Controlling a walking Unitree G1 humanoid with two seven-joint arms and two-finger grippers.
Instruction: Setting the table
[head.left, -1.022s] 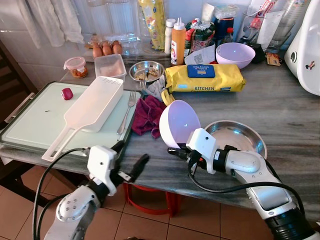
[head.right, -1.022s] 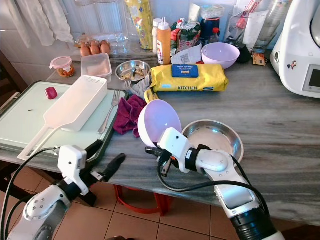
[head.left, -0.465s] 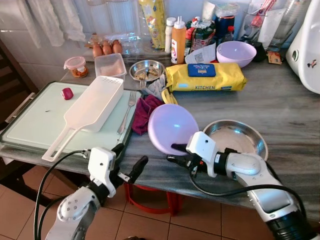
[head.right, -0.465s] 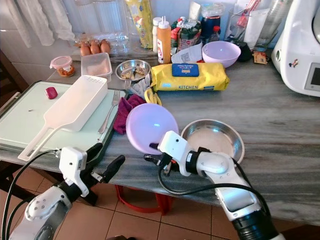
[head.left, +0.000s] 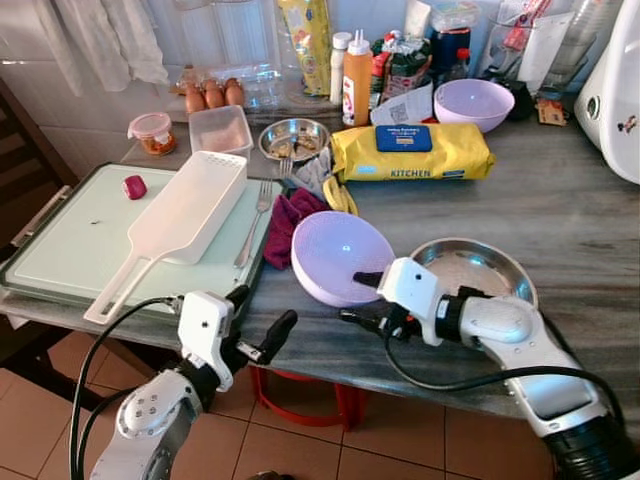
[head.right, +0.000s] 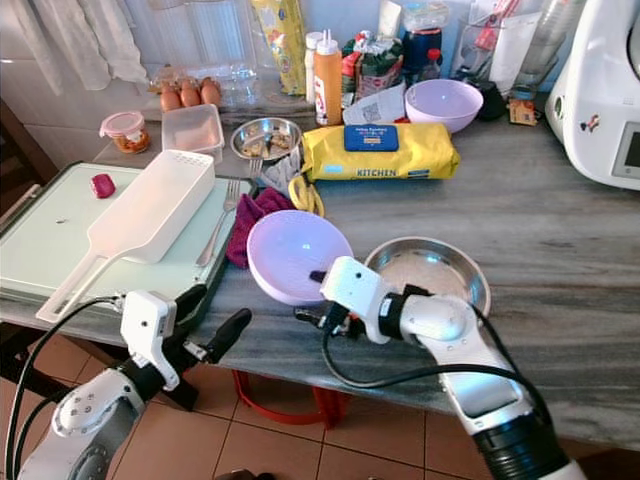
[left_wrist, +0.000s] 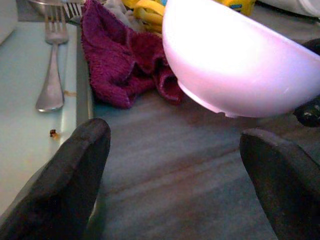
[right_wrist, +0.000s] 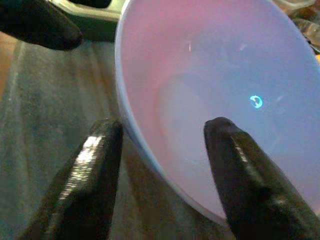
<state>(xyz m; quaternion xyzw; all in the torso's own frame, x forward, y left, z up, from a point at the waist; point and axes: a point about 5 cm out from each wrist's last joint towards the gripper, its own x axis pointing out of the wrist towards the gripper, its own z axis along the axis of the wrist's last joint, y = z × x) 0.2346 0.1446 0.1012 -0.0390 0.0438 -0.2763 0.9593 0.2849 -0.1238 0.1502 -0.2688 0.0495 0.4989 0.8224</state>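
My left gripper (head.left: 258, 327) hovers at the near edge of the counter (head.left: 580, 225), fingers spread apart and holding nothing. Just beyond it, my right gripper's open fingers straddle the near rim of the lilac bowl (head.left: 340, 255), one finger inside and one outside, the bowl tilted and seemingly on the stone, between the maroon cloth (head.left: 291, 220) and the steel dish (head.left: 472, 272). I have no grip on it now: held only by the rim, the bowl could pivot or slip out and clatter onto the counter, or knock the steel dish if I swing right. My left wrist view shows the bowl's underside close above the counter, with the fork (left_wrist: 52, 75) on the tray; my right wrist view shows instead my fingers (right_wrist: 90, 175) straddling the rim. Farther back sit the yellow wipes pack (head.left: 412, 152) and a second lilac bowl (head.left: 484, 103).
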